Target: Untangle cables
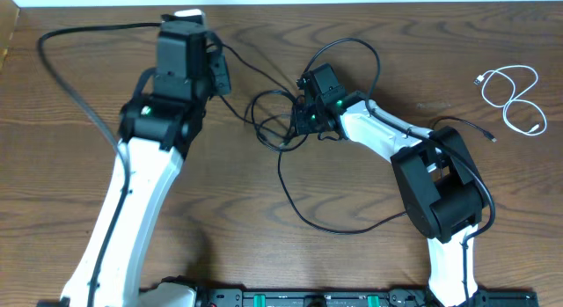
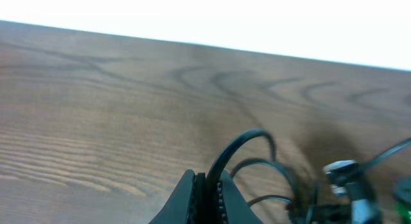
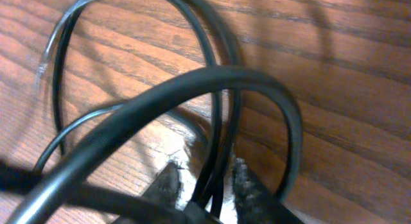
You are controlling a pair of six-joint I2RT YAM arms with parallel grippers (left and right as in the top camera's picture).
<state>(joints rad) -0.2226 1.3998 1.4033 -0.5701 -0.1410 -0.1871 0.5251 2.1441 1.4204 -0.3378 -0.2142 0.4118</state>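
On the brown wood-grain counter [image 1: 220,228] the thin black cords [image 1: 280,122] lie knotted together just above the middle, their loops crossing one another, with one strand running out toward 10 o'clock and one wide loop sagging toward 6 o'clock between the two arms. The left tool [image 2: 207,180], at 11 o'clock and near the counter's far edge, is clenched on that 10 o'clock strand: in the left wrist view its two fingers are pressed together with the black cord pinched between them and arching up out of the tips. The right tool [image 3: 205,167] sits right on the knot at the centre; its fingers stand parted, and two black strands run through the gap without being squeezed. The thin white cord [image 1: 514,99] lies by itself in a loose figure-eight at 2 o'clock, well apart from the knot and near the right-hand edge. Bare wood lies open at 3 o'clock between the knot and the white cord, and at 6 o'clock under the sagging loop. A thicker black cord [image 1: 41,45] bends near the left edge at 10 o'clock, beyond the left arm
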